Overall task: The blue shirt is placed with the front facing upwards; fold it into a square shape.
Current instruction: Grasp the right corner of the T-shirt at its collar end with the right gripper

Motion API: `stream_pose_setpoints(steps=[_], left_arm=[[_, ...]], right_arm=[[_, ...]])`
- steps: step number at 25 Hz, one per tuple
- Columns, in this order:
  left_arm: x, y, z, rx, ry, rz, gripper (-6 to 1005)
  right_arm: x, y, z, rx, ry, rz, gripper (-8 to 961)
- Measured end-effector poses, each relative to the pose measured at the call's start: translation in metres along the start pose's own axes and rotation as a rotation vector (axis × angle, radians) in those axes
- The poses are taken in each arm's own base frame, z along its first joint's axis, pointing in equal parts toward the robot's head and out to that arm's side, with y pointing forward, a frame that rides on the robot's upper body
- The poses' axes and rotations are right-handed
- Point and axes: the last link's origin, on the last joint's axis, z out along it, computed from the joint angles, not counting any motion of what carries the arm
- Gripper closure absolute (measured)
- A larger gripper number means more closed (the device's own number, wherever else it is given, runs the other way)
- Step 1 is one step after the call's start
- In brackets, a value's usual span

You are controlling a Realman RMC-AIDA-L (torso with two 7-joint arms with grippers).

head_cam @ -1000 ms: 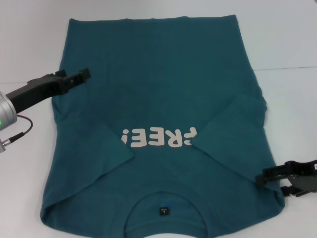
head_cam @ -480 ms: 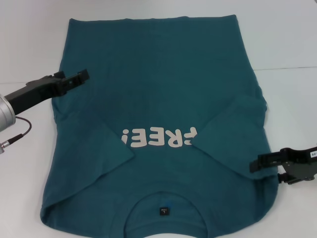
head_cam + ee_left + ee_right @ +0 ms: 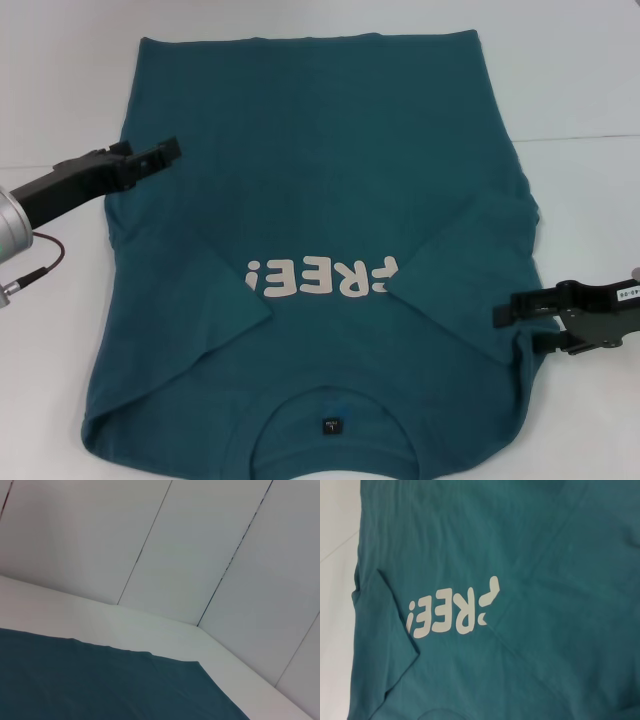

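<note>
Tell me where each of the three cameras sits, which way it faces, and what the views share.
Head view: on the robot's head, looking forward and down at the blue shirt on the white table; shows the left gripper over the shirt's left edge and the right gripper at its right edge.
Left wrist view: low by the table, facing the wall panels across the shirt's hem; no fingers visible.
Right wrist view: looking down on the "FREE!" lettering; no fingers visible.
Shared: the shirt in all three; the lettering in head and right wrist views.
</note>
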Motion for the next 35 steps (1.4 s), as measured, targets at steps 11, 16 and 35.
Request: stream_pose_setpoints(steps=[11,16,35], left_arm=[[-0.001,0.000,0.000,0.001,0.000,-0.002,123],[-0.002,0.000,-0.001,0.002,-0.001,-0.007,123],[0.002,-0.001,0.000,0.006,0.017,-0.010,123]], right_arm=[[0.001,-0.006,-0.007,0.009,-0.002,0.020,35],[0.002,-0.010,-0.011,0.018,-0.005,0.029,35],[0.005,-0.019,-0.015,0.039,-0.006,0.084,37]])
